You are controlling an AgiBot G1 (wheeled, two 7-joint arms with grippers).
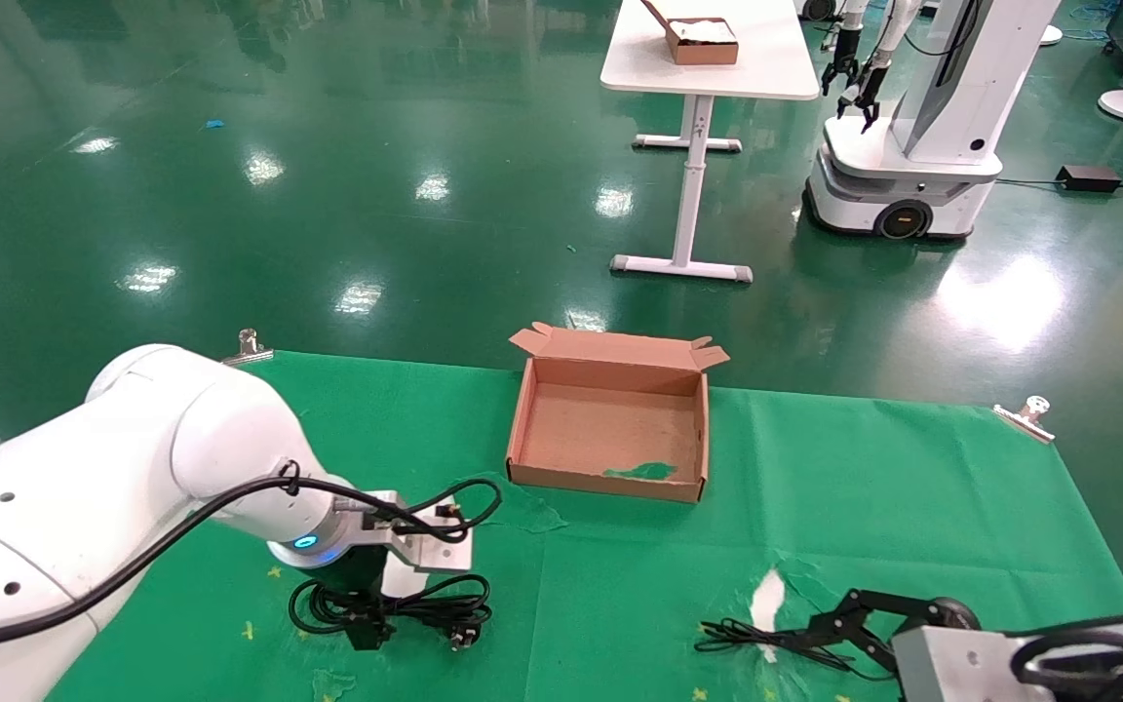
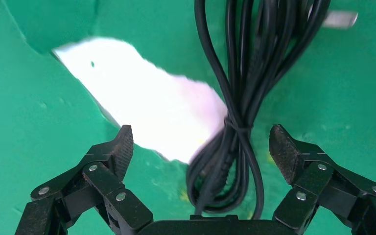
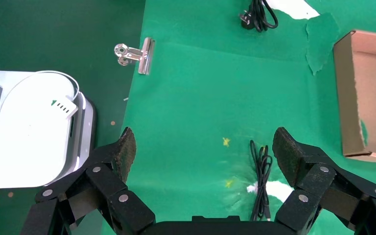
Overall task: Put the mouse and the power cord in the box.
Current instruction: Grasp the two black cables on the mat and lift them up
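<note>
My left gripper (image 2: 200, 147) points down at lower left of the head view, fingers spread wide astride the one power cord (image 1: 391, 606), gripping nothing. My right gripper (image 3: 203, 149), lower right, is also wide open and empty above thin mouse cable (image 1: 766, 639). One box (image 1: 610, 429) sits open mid-frame, bare green cloth (image 1: 912, 507) all round.

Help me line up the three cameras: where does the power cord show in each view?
Head view: power cord lies coiled near the lower left, under the left gripper.
Left wrist view: it fills the middle, between the open fingers.
Right wrist view: small, at the far upper edge.
Shared landmark: the white tear beside the coil.
</note>
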